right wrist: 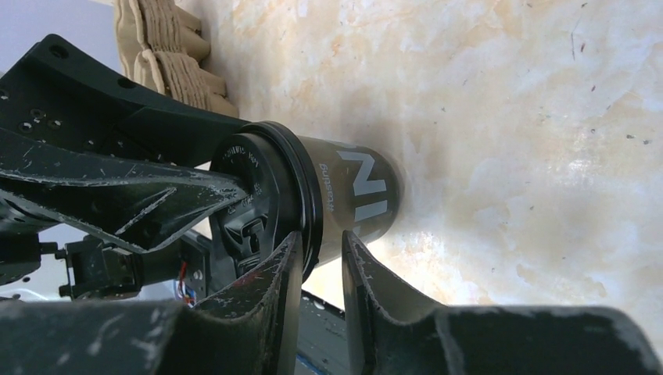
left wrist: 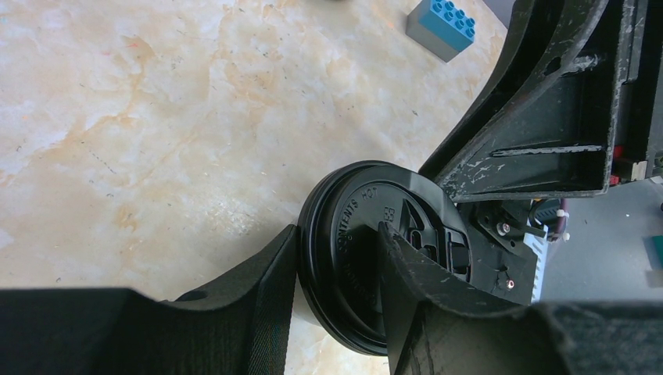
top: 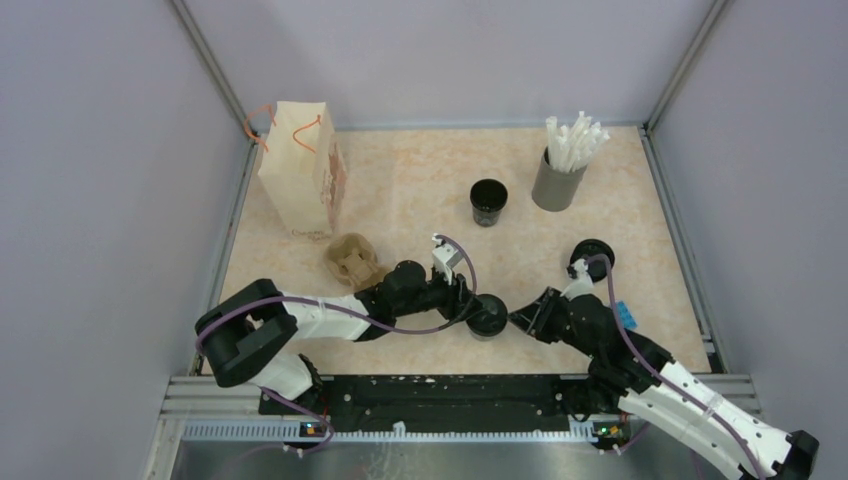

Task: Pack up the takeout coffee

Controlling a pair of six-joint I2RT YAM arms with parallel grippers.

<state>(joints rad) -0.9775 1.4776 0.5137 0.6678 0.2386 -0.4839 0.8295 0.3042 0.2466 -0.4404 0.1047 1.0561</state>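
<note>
Both grippers, left (top: pixel 468 303) and right (top: pixel 522 318), close narrowly on the black plastic lid (left wrist: pixel 375 234) of an upright dark paper cup (right wrist: pixel 356 195).

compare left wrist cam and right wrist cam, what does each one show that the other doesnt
Only the left wrist view shows the blue block on the table. Only the right wrist view shows the cup's dark side with pale lettering and the brown cardboard carrier. Both show the black lid on the cup, both grippers' fingers closing on its rim, and the marbled table.
</note>
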